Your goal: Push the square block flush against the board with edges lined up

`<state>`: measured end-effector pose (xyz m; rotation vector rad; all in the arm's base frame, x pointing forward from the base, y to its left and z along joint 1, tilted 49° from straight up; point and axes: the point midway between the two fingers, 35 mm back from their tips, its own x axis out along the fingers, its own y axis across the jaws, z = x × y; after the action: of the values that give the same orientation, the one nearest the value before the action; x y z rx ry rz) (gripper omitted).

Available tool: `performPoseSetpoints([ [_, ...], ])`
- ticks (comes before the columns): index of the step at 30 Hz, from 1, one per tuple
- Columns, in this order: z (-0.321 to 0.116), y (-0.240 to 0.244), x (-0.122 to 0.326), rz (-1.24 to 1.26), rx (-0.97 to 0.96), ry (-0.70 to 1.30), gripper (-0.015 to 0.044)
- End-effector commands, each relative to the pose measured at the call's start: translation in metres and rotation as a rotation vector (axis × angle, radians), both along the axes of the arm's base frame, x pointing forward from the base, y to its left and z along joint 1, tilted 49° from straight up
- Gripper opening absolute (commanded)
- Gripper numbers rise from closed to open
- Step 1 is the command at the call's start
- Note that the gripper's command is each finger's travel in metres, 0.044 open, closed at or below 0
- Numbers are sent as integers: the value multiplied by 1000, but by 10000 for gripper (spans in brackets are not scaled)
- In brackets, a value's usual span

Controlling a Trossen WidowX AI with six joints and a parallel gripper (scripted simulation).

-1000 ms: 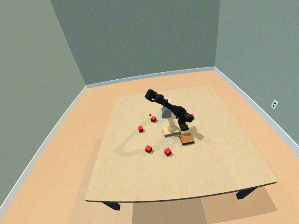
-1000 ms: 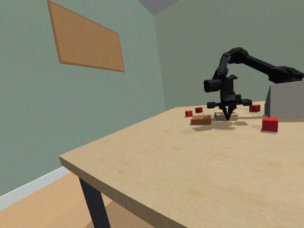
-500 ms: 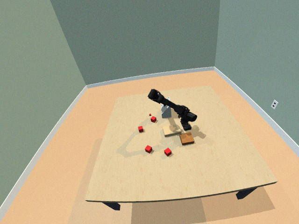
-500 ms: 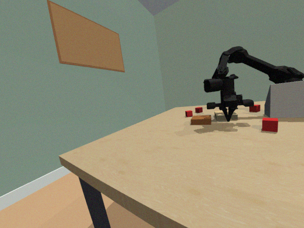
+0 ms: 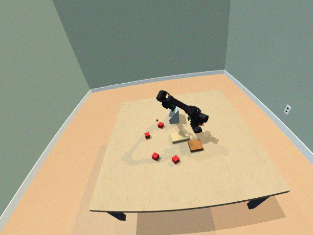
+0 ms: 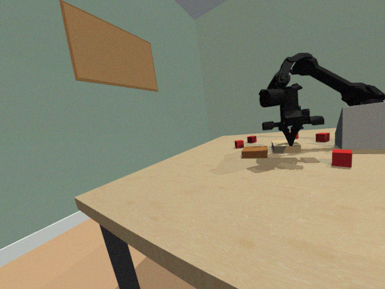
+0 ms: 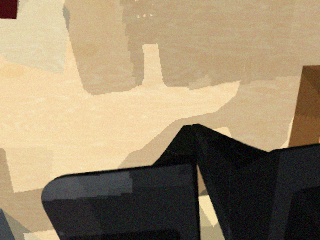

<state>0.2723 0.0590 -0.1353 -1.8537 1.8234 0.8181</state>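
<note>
Fingers (image 5: 197, 131) (image 6: 290, 144): closed, empty | orange block (image 5: 195, 145) (image 6: 254, 152) (image 7: 306, 112): 1 | pale board (image 5: 179, 136) (image 6: 286, 147): 1

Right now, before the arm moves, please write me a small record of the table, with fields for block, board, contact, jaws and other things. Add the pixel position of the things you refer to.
block: orange-brown (image 5: 195, 145) (image 6: 254, 153) (image 7: 306, 115), flat on the table (image 5: 176, 187) (image 6: 217, 217)
board: pale (image 5: 179, 136) (image 6: 280, 149), flat on the table
contact: no whole side of the block against the board
jaws: shut, holding nothing
others: red cubes (image 5: 175, 159) (image 6: 341, 158) (image 7: 7, 9) around, one partly behind the arm (image 5: 180, 103) (image 6: 329, 77) from the top
task: unfinished
</note>
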Motion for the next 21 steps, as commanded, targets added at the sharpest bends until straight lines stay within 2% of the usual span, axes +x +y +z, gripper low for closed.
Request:
performPoseSetpoints([
  [1,14,14,5,-6,13,-19,0],
  [6,15,13,5,-22,13,-36,0],
  [21,47,-9,17,-361,14,-412,0],
])
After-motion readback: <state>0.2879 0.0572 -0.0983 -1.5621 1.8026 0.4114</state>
